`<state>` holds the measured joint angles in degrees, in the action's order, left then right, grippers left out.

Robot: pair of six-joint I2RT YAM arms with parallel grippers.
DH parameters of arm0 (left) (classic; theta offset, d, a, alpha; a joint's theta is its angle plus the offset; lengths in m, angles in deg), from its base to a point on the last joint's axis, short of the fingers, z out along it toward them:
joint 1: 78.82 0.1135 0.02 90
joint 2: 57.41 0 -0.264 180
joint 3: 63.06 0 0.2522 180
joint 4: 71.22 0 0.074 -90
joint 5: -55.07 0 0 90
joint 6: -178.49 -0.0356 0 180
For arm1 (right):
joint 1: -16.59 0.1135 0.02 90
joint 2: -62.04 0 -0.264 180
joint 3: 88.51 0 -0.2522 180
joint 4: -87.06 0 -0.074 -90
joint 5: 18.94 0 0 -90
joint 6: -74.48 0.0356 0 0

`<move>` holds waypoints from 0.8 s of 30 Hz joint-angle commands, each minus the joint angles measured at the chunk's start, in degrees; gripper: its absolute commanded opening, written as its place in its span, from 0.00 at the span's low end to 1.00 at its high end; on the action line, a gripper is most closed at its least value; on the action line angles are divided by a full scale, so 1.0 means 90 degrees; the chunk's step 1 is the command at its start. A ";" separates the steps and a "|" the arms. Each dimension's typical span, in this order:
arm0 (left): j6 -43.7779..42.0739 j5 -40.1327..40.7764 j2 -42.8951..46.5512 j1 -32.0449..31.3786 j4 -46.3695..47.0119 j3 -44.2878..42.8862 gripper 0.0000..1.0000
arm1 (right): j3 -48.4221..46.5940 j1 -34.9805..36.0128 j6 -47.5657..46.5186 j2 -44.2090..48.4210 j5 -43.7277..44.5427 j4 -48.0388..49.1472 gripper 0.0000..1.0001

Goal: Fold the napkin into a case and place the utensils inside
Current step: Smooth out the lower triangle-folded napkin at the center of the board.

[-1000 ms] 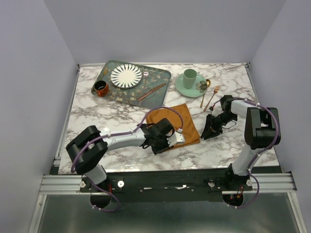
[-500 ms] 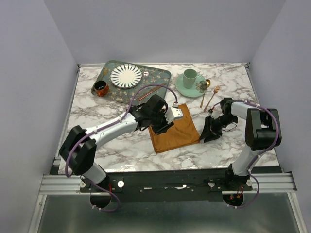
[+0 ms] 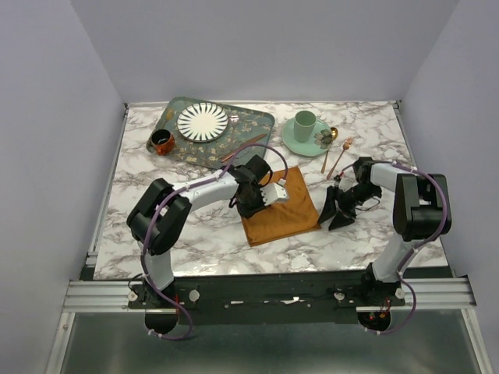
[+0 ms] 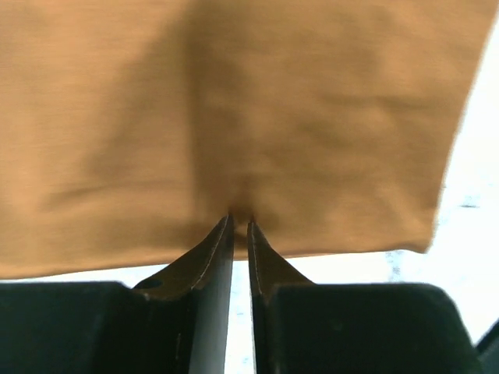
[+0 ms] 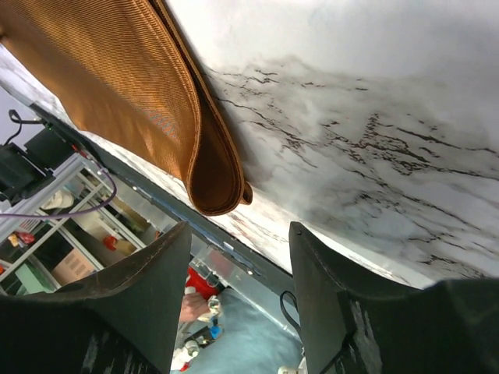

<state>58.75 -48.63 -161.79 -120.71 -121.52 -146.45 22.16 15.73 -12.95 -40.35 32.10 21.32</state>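
1. We see the napkin (image 3: 290, 209) lying folded into a rectangle near the middle of the worktop (image 3: 199, 241), set at a slant; in the right wrist view its edge (image 5: 210, 179) shows two layers joined by a rounded fold.
2. The left gripper (image 3: 263, 195) sits at the napkin's left edge; in the left wrist view its fingers (image 4: 210, 257) are drawn almost together, with only a thin slit between them, and the tips are just over the near edge of the cloth, which puckers slightly there.
3. The right gripper (image 3: 337, 209) is low over the worktop just beside the napkin's right edge, apart from it; in its own view the gripper (image 5: 240, 234) stands part open, with marble, the worktop's edge and the floor and clutter beyond it between the fingers; the folded corner of the napkin lies just beyond the left finger.
4. The fork (image 3: 341, 158) and the spoon (image 3: 328, 149) lie side by side on bare marble beyond the right gripper, near a green saucer (image 3: 299, 143) that carries a green cup (image 3: 304, 122); both are well apart from the napkin.
5. The knife-like piece (image 3: 243, 147) lies on the patterned green tray (image 3: 259, 121) at the far left; a striped plate (image 3: 203, 121) sits on the same tray, and a small brown cup (image 3: 161, 142) sits at its near-left corner.
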 commanded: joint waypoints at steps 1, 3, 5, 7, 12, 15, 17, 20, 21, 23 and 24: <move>0.0266 -0.0118 0.0210 -0.0617 -0.0696 0.0323 0.22 | -0.0202 -0.0041 -0.0080 -0.0244 -0.0115 -0.0132 0.62; 0.0636 -0.0255 0.0250 -0.1085 -0.0862 0.0411 0.22 | -0.0270 -0.0041 -0.0080 -0.0381 -0.0105 -0.0151 0.62; 0.0968 -0.0615 0.0250 -0.1350 -0.0882 0.0422 0.22 | -0.0329 -0.0041 -0.0109 -0.0449 -0.0153 -0.0210 0.62; 0.1503 -0.0967 0.0240 -0.1507 -0.0766 0.0354 0.22 | -0.0349 -0.0041 -0.0109 -0.0518 -0.0183 -0.0210 0.62; 0.1878 -0.1222 0.0648 -0.1294 -0.0434 0.0265 0.32 | -0.0476 -0.0041 -0.0119 -0.0625 -0.0241 -0.0191 0.61; 0.1810 -0.1154 0.0855 -0.0680 -0.0325 0.0149 0.35 | -0.0680 -0.0031 -0.0090 -0.0830 -0.0232 -0.0112 0.58; 0.1655 -0.1057 0.0807 -0.0183 -0.0452 0.0080 0.35 | -0.0827 -0.0031 -0.0051 -0.1045 -0.0183 -0.0044 0.52; 0.1420 -0.0813 0.0670 0.0200 -0.0550 0.0060 0.35 | -0.1178 0.0008 0.0046 -0.1347 -0.0183 0.0112 0.44; 0.1294 -0.0784 0.0621 0.0375 -0.0550 0.0118 0.35 | -0.1266 0.0027 0.0066 -0.1396 -0.0183 0.0132 0.42; 0.1224 -0.0773 0.0592 0.0484 -0.0511 0.0206 0.34 | -0.1520 0.0086 0.0115 -0.1552 -0.0251 0.0200 0.38; 0.1176 -0.0812 0.0592 0.0523 -0.0492 0.0333 0.34 | -0.1617 0.0086 0.0125 -0.1601 -0.0271 0.0219 0.36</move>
<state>72.19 -56.38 -155.89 -117.27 -125.45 -145.31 11.71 15.93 -12.39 -51.67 30.24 19.92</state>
